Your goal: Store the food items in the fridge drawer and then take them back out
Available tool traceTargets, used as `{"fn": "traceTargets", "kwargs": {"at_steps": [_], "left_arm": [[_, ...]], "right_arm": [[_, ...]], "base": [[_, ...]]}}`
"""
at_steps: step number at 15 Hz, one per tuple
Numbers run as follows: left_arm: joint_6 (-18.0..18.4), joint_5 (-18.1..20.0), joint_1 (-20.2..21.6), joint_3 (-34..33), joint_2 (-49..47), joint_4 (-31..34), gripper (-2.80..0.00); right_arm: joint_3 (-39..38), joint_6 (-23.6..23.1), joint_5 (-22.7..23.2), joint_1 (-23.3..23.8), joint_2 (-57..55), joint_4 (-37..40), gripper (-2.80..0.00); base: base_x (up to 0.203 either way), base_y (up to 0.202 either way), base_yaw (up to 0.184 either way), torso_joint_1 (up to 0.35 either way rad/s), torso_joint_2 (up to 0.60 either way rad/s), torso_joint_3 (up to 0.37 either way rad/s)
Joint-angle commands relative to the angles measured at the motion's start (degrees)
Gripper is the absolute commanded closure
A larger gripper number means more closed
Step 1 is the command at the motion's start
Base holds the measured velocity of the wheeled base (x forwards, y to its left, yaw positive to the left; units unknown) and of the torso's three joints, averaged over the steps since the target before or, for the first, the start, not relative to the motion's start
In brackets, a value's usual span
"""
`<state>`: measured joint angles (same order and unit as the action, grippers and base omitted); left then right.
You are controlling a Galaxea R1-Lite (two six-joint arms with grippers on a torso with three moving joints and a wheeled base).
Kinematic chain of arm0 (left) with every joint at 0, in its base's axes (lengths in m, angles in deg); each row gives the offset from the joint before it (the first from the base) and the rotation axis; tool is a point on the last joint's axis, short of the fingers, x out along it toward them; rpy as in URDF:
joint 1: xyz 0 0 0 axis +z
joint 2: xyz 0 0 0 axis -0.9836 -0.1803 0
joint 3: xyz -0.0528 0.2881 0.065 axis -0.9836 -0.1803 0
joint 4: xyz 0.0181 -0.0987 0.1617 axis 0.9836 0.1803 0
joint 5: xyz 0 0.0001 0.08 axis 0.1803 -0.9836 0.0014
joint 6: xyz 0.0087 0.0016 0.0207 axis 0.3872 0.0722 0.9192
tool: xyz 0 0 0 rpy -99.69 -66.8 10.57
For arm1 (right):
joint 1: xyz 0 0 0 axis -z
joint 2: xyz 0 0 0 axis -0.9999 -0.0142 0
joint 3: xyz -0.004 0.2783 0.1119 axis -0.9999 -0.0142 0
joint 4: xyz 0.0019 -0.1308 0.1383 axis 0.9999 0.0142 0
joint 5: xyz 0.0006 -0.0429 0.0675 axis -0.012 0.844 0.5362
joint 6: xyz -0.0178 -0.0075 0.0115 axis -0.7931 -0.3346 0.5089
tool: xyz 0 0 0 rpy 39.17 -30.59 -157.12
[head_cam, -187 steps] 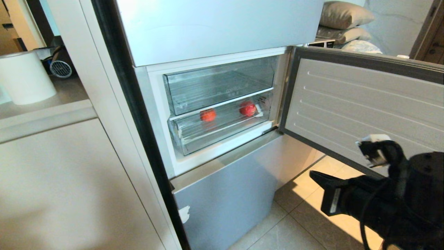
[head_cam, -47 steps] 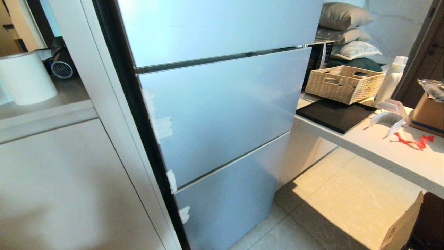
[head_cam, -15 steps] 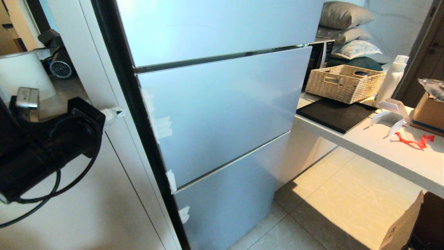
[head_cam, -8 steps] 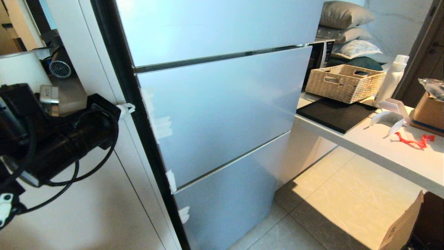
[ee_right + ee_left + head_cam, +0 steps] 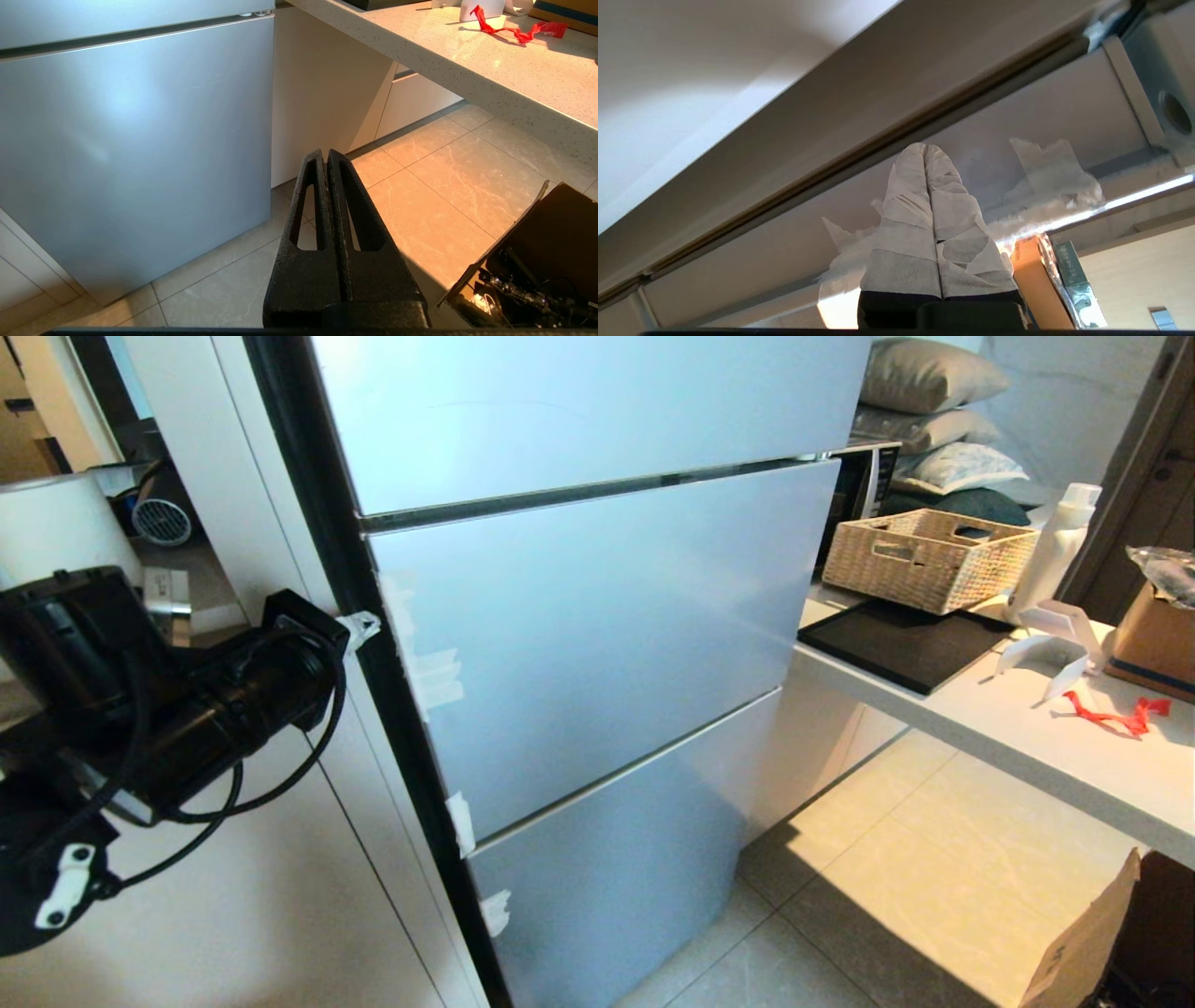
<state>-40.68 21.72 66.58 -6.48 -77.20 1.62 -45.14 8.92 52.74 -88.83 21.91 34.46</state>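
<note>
The tall fridge with grey-blue, smooth metal door panels (image 5: 597, 635) stands fully closed, so the fruits and the clear plastic drawer are hidden behind the middle panel and cannot be seen in any view. The left gripper (image 5: 362, 627), a black arm end whose fingers are wrapped in white tape, reaches in from the robot's left at the height of the middle panel's upper part. Its tip sits at the black vertical strip (image 5: 392, 709) along the hinge-free edge of the fridge, next to torn scraps of white tape (image 5: 434, 677) stuck on the panel. In the left wrist view the taped fingers (image 5: 906, 210) are pressed flat together with nothing between them, pointing at the panel's edge seam; whether they touch it cannot be told. The right gripper (image 5: 327, 161), bare black with slotted fingers, is held about level, with the beige tiled floor (image 5: 420, 200) and the bottom panel beyond it, its fingers also pressed together and empty. To the right, a pale stone counter (image 5: 1027, 756) carries a woven wicker basket (image 5: 924, 560), a white plastic bottle (image 5: 1050, 555) and a red ribbon scrap (image 5: 1116, 714).
</note>
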Motion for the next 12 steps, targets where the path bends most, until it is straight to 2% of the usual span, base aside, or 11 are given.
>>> {"fn": "traceTargets", "kwargs": {"at_steps": [1, 6, 10, 12], "left_arm": [[-0.2, -0.19, -1.05, -0.23, 0.58, -0.24, 0.0], [-0.2, -1.16, -4.75, -0.86, 1.47, -0.24, 0.0], [-0.11, -1.16, -5.63, -1.29, 1.73, -0.2, 0.0], [1.37, -0.99, -6.6, -2.22, 2.34, -0.24, 0.0]], "right_arm": [[0.0, -0.05, 0.0, 0.0, -0.09, -0.02, 0.0], [0.0, -0.05, 0.0, 0.0, -0.09, -0.02, 0.0], [0.0, -0.05, 0.0, 0.0, -0.09, -0.02, 0.0], [0.0, -0.05, 0.0, 0.0, -0.09, -0.02, 0.0]], "base": [[0.0, 0.0, 0.0, 0.0, 0.0, 0.0], [0.0, 0.0, 0.0, 0.0, 0.0, 0.0], [0.0, 0.0, 0.0, 0.0, 0.0, 0.0], [0.0, 0.0, 0.0, 0.0, 0.0, 0.0]]}}
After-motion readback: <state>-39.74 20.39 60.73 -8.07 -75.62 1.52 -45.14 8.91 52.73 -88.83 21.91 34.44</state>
